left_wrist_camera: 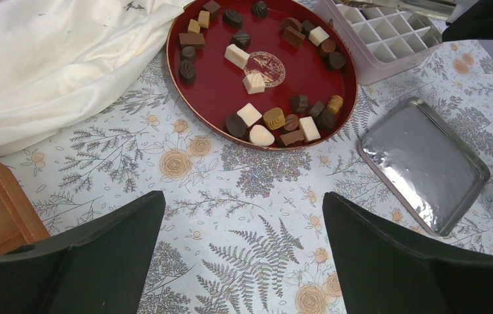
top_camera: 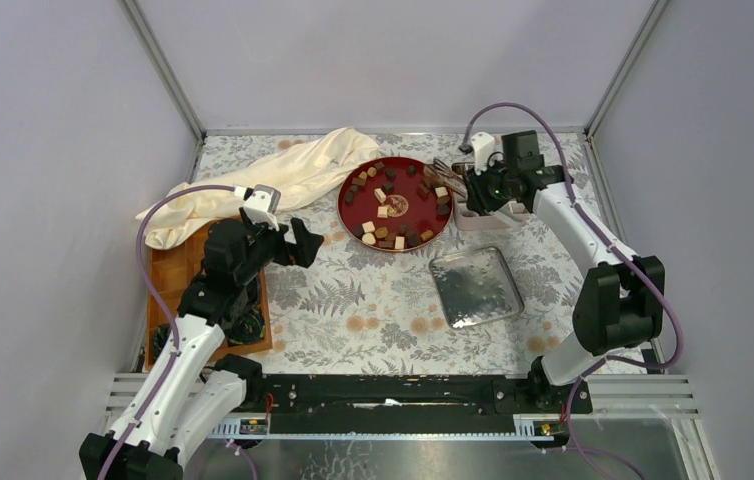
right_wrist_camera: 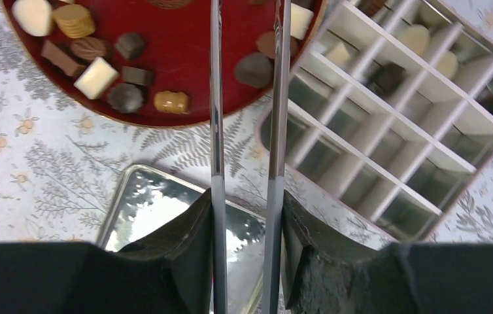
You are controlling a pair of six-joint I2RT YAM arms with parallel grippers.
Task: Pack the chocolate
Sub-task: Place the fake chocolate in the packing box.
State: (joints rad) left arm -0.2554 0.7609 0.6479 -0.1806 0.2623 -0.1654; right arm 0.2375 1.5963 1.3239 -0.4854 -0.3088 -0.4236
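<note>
The chocolate [top_camera: 393, 205] lies as several dark, tan and cream pieces [left_wrist_camera: 250, 114] on a round red plate [top_camera: 341, 205], seen also in the right wrist view [right_wrist_camera: 97, 77]. My right gripper [right_wrist_camera: 246, 203] is shut on a pair of metal tongs [right_wrist_camera: 216, 98]. Their arms reach over the plate's right rim, and the tips are out of that view. Beside the plate stands a white divided box [right_wrist_camera: 394, 131] with a few pieces [right_wrist_camera: 414, 38] in its cells. My left gripper [left_wrist_camera: 242, 199] hangs open and empty over the floral tablecloth, left of the plate.
A silver tin lid [top_camera: 476, 288] lies in front of the divided box [top_camera: 478, 215]. A cream cloth [top_camera: 283, 175] is bunched at the back left. A wooden box [top_camera: 168, 270] sits under my left arm at the left edge. Metal frame posts and grey walls surround the table.
</note>
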